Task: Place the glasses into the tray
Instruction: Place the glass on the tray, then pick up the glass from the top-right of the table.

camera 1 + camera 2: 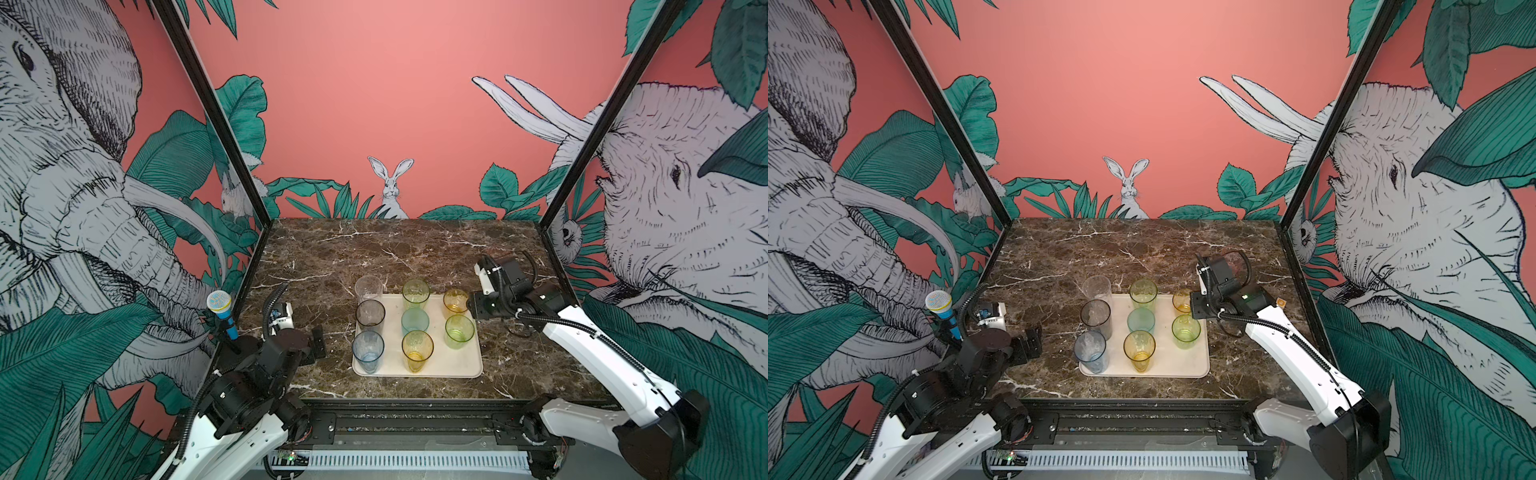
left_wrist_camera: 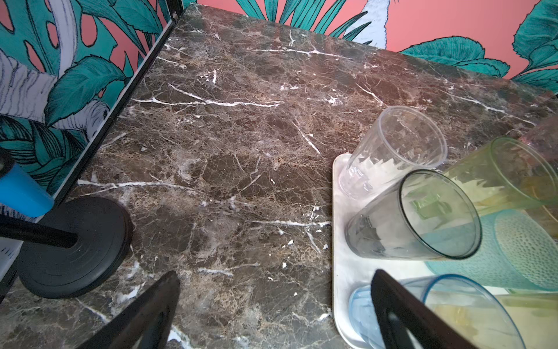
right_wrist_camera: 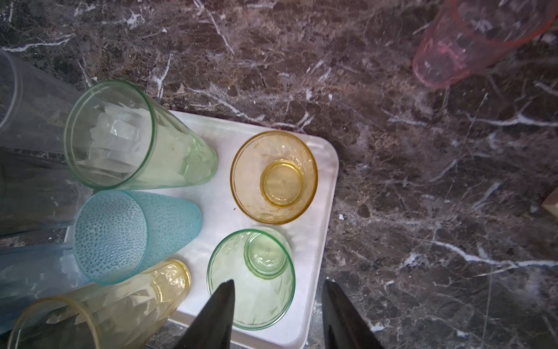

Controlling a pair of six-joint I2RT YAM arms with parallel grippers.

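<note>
While left of tray (image 1: 457, 362), microphone (image 1: 219, 301) apart.

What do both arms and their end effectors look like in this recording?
The left arm and right arm have white shells, black joints and black ribbed cable hoses. The left end effector and right end effector carry black tapered fingers.

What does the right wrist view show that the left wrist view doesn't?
Right wrist only: the short amber glass and short green glass, seen plainly from above.
Left wrist only: the black stand base and blue microphone handle.
Both: the tray, with the tall green glass and teal glass standing on it; the pink glass on the marble, off the tray.
</note>
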